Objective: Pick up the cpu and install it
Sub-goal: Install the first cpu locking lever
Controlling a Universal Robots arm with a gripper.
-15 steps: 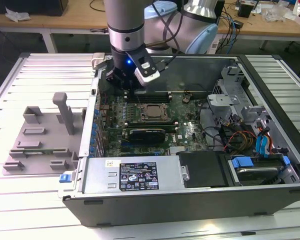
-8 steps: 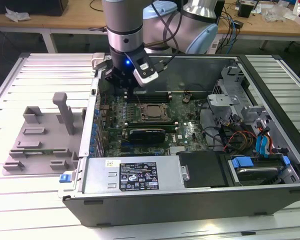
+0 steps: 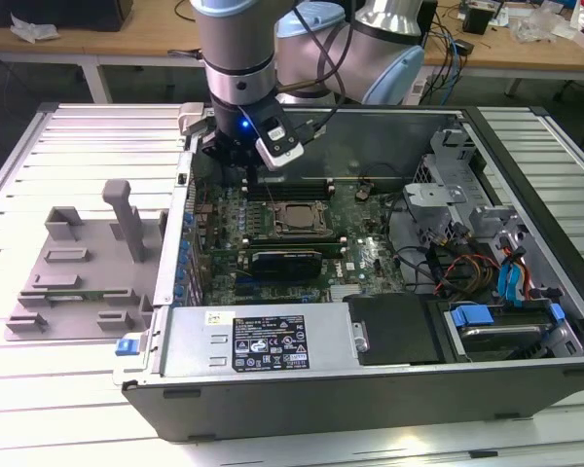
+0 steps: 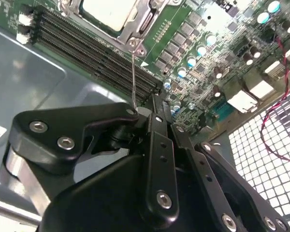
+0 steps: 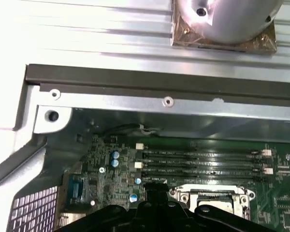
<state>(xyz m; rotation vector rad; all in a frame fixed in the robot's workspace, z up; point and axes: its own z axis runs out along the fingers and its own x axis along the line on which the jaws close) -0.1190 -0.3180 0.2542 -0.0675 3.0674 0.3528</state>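
The cpu (image 3: 290,217), a flat square with a pale matte metal top, sits in its socket frame (image 3: 323,220) on the green motherboard (image 3: 370,248) inside the open computer case (image 3: 370,389). The black gripper (image 4: 157,104) hangs just above the memory slots (image 4: 87,41) beside the socket, its fingers together on nothing. The exterior view alone shows grey plastic fixture blocks (image 3: 78,272) on the slatted table (image 3: 19,389) at its left; the second wrist view catches the chip's pale corner (image 4: 108,12).
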